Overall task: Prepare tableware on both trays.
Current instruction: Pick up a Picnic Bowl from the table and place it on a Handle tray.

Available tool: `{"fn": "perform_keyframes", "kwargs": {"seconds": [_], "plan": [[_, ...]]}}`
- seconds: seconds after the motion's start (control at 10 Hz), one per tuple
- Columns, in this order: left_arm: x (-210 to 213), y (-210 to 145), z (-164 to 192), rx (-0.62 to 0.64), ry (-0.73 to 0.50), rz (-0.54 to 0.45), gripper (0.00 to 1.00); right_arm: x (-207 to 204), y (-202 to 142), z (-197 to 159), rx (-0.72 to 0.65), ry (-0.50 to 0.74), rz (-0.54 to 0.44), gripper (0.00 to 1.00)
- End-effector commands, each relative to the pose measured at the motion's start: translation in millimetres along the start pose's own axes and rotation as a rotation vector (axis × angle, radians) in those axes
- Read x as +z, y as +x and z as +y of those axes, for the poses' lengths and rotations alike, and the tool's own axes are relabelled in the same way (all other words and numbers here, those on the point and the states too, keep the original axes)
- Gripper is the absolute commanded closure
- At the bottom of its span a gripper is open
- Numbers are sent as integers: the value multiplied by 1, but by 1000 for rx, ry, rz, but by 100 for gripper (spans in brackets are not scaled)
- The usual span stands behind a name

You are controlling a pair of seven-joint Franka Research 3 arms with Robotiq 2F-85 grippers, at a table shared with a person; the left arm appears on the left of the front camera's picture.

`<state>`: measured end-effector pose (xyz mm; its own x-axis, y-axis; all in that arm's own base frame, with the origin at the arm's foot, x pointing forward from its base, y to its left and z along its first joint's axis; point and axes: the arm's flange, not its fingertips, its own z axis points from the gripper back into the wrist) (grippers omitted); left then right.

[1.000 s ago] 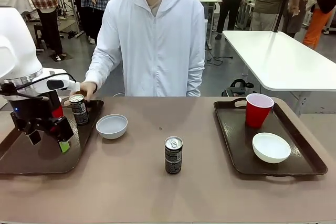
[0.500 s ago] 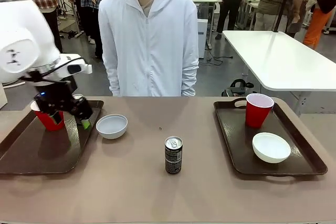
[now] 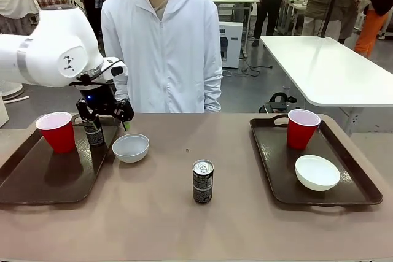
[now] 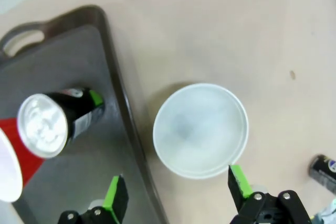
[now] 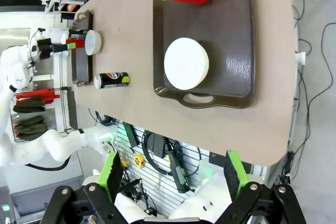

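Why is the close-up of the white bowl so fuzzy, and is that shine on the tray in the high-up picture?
Left wrist view: the bowl and the left can look soft all over, probably motion or close-range blur. Right wrist view: sharp, with a pale glare patch on the right tray. Front view: crisp, evenly lit, only a faint shadow by the middle can.

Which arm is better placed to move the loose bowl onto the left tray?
Left. The left end effector, open, hovers over the bowl beside the left tray; the right end effector hangs high, near the right tray.
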<state>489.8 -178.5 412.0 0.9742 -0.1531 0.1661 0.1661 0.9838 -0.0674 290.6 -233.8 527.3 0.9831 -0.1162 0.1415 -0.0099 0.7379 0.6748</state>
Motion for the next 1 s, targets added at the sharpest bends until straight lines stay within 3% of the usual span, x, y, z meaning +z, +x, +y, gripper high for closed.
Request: {"fn": "perform_keyframes", "kwargs": {"seconds": [0.0, 0.6, 0.9], "plan": [[-11, 11, 3, 39, 42, -23, 0, 0, -2, 0, 16, 14, -3, 0], [-48, 17, 2, 27, 55, 22, 0, 0, -2, 0, 16, 14, -3, 0], [-55, 16, -3, 20, 51, 35, 25, 0, -2, 0, 16, 14, -3, 0]]}}
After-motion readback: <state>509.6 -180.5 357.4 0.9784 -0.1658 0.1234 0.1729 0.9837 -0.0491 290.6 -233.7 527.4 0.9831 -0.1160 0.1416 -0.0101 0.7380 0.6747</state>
